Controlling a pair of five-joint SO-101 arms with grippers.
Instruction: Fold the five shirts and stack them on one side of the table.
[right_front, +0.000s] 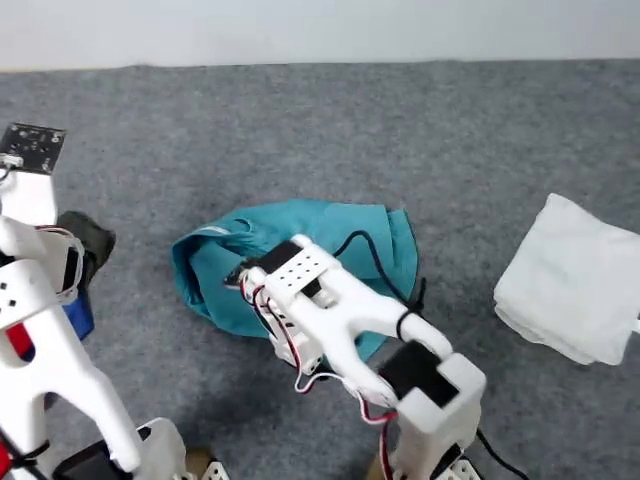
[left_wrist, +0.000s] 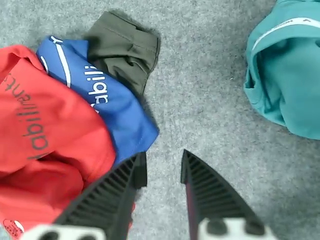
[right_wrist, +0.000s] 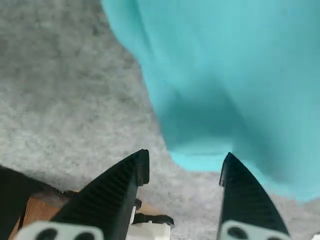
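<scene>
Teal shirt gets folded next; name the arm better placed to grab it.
Right, probably: the right gripper hangs open over the teal shirt, while the left gripper sits by the blue shirt.

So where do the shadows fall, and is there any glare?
High view: soft shadow on the table beside the teal shirt; no glare. Left wrist view: thin shadows edge the olive shirt and blue shirt. Right wrist view: the teal shirt's folds are shaded.
</scene>
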